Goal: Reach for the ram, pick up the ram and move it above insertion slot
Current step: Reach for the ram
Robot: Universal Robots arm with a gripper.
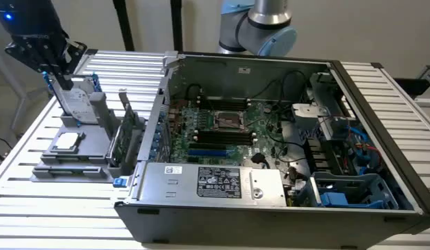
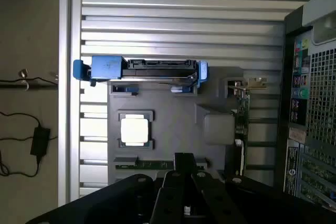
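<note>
Gripper, fingertips together and empty, hangs high over the gray holder. Open computer case stands at the exterior view's right, the holder at its left. Hard drive stands upright at one end; ram lies flat at the other, untouched.

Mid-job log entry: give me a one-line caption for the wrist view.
Gripper poised over the gray holder, the ram lying in its slot beneath, processor and hard drive alongside.

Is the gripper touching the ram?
Apart. The exterior view shows the gripper high above the gray fixture, with the ram lying low in it.
</note>
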